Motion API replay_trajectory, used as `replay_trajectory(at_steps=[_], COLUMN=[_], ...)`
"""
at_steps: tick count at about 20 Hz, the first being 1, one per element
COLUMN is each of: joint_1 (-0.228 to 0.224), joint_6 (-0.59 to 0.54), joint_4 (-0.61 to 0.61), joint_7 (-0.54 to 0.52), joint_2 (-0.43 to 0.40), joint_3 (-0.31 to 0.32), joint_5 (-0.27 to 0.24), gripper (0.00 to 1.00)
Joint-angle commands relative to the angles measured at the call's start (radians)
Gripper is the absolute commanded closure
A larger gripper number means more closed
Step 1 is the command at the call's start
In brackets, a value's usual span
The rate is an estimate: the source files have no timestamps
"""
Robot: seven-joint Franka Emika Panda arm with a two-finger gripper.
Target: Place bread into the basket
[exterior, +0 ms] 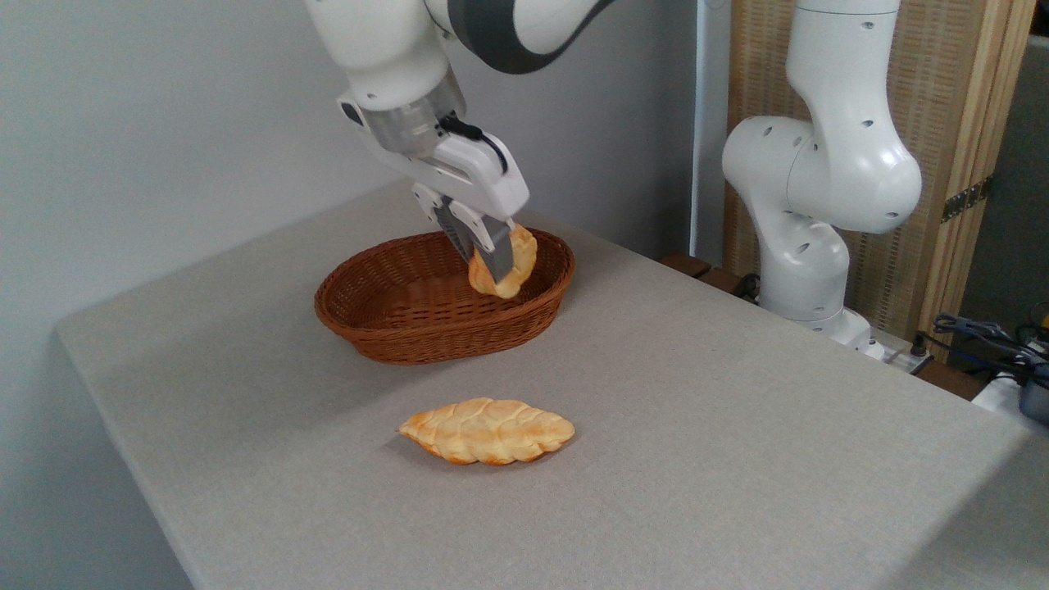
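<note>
— Cream-topped, golden-edged round bun (515, 260), where is it?
— Pinched edge-on by the white two-finger gripper (494, 260), over the oval brown wicker basket (385, 324), near its right rim. Released there, it might bounce out.

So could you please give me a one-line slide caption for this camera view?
Gripper holds the bun over the basket; a braided loaf lies on the table.

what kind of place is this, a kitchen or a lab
Most likely a robotics lab, not a kitchen. A robot arm is mounted beside a plain grey table, loose cables lie at the right, and the gripper holds a bun over a basket, a staged test.
</note>
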Motion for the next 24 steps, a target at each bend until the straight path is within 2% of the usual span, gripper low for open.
replay_trajectory(at_steps=[1,8,9,10,11,12,13,24], joint_1=[-0.060,-0.213,-0.223,-0.233,-0.242,-0.246,-0.246,-0.244], joint_6=[0.027,0.264,0.293,0.317,0.333,0.339,0.339,0.339], joint_4=[0.006,-0.068,-0.084,-0.097,-0.106,-0.114,-0.114,-0.114], joint_7=[0.016,0.018,0.019,0.020,0.020,0.021,0.024,0.026], joint_2=[0.013,0.062,0.067,0.073,0.077,0.077,0.077,0.077], joint_3=[-0.029,-0.036,-0.036,-0.036,-0.036,-0.036,-0.036,-0.034], joint_5=[-0.020,-0.018,-0.016,-0.013,-0.009,-0.006,0.000,0.000], gripper=[0.64,0.58,0.51,0.35,0.14,0.04,0.00,0.00])
